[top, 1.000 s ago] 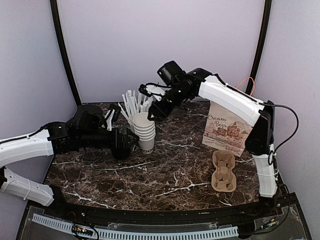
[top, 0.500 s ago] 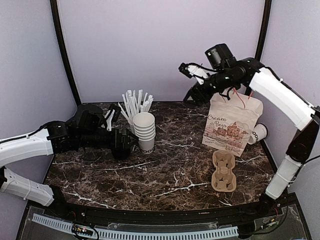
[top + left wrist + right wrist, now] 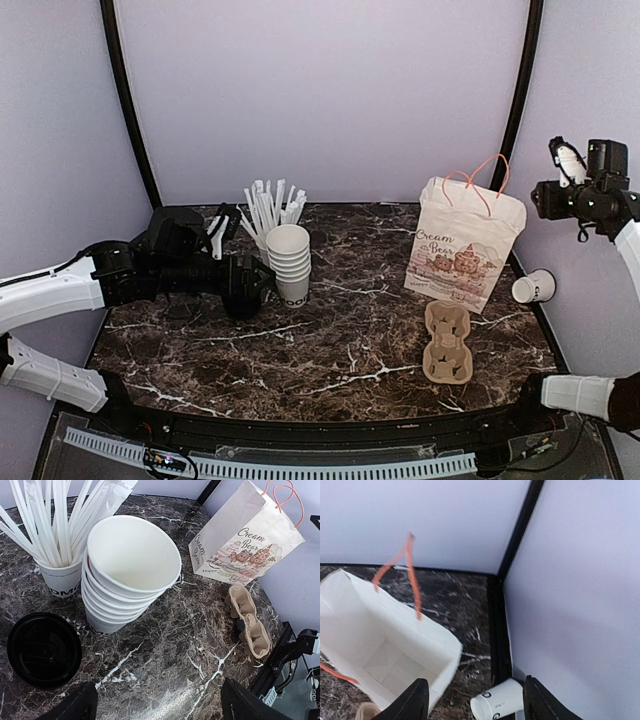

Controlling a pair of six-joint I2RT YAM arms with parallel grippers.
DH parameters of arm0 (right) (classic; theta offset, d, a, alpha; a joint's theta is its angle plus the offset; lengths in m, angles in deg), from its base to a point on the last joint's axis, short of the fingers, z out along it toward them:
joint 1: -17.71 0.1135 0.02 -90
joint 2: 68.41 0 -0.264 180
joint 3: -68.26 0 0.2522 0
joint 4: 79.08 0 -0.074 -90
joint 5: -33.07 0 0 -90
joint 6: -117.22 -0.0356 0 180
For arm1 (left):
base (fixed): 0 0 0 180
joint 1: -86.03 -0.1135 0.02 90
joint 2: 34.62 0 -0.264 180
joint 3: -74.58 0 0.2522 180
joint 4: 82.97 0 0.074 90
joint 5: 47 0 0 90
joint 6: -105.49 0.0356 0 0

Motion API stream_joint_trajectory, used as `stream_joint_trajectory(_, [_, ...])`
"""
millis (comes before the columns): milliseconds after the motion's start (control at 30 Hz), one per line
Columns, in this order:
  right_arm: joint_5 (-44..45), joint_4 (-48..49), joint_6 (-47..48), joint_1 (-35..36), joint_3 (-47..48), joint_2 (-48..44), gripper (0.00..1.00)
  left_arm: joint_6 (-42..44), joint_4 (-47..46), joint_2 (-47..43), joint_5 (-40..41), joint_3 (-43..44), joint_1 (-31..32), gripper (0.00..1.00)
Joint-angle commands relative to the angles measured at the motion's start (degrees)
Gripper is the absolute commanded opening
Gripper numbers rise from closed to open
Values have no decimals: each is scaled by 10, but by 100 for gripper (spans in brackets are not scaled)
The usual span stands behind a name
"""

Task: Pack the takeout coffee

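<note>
No cup with a black lid on it shows in any view. A lone white cup (image 3: 533,287) with black lettering lies on its side at the table's right edge, lidless as far as I can see; it also shows in the right wrist view (image 3: 502,704). A black lid (image 3: 44,649) lies flat beside the stack of cups (image 3: 131,570). My left gripper (image 3: 248,288) is open and empty, low over the table next to the lid and stack (image 3: 160,705). My right gripper (image 3: 552,190) is open and empty, high above the lone cup (image 3: 477,700).
A white "Cream Bear" paper bag (image 3: 465,245) with orange handles stands open at the back right; its inside looks empty (image 3: 385,655). A brown cardboard cup carrier (image 3: 447,343) lies in front of it. A cup of white straws (image 3: 265,212) stands behind the stack.
My right arm has swung from above the cup stack to the far right and up, past the bag. The lone cup shows beside the bag and has shifted slightly right. The left arm has barely moved.
</note>
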Motion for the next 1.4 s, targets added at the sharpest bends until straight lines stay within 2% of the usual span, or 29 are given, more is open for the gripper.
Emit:
stream_joint_trajectory(0, [-15,-3,-68,-83,-118,21,63,19,-10,-5,-1,16,-1,89])
stream_joint_trajectory(100, [-38,14,-69,-151,-181,34,66,22,-16,-11,-1,7,-1,89])
stream_joint_trajectory(200, [-75,18,-63,-198,-202,75,67,23,-26,-20,-2,-6,-1,89])
stream_joint_trajectory(400, [-74,45,-40,-204,-204,149,70,25,-26,-29,2,-21,-1,89])
stream_joint_trajectory(567, [-43,74,-13,-181,-206,185,56,18,-38,-36,1,-37,-1,89])
stream_joint_trajectory(767, [60,92,23,-114,-219,194,48,15,-41,-35,6,-47,-1,89])
stream_joint_trajectory(1133, [178,117,45,-63,-246,211,34,12,-47,-23,2,-52,-1,89])
stream_joint_trajectory(1367, [221,122,48,-24,-248,199,6,12,-50,-26,3,-54,-1,89])
